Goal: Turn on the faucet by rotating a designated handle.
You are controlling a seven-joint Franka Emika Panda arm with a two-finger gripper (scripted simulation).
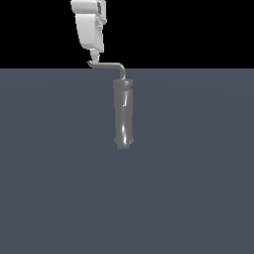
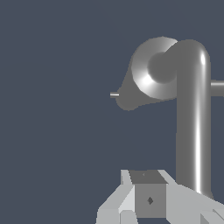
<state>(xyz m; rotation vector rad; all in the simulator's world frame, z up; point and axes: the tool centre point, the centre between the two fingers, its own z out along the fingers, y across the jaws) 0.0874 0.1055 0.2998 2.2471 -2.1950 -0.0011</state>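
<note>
The faucet (image 1: 123,114) is a tall glossy grey cylinder standing on the grey floor. The handle (image 1: 108,64), a thin bent rod, runs from its top toward the exterior view's left and ends in a small hooked tip. My white gripper (image 1: 95,51) hangs just above that tip, with its fingers together and nothing between them. In the wrist view the faucet (image 2: 148,76) shows end-on. The handle (image 2: 192,122) runs from it down to the side of my gripper (image 2: 148,192). I cannot tell whether the fingers touch the rod.
A flat grey floor (image 1: 59,173) spreads around the faucet. A short thin stub (image 2: 114,94) sticks out from the faucet's base in the wrist view.
</note>
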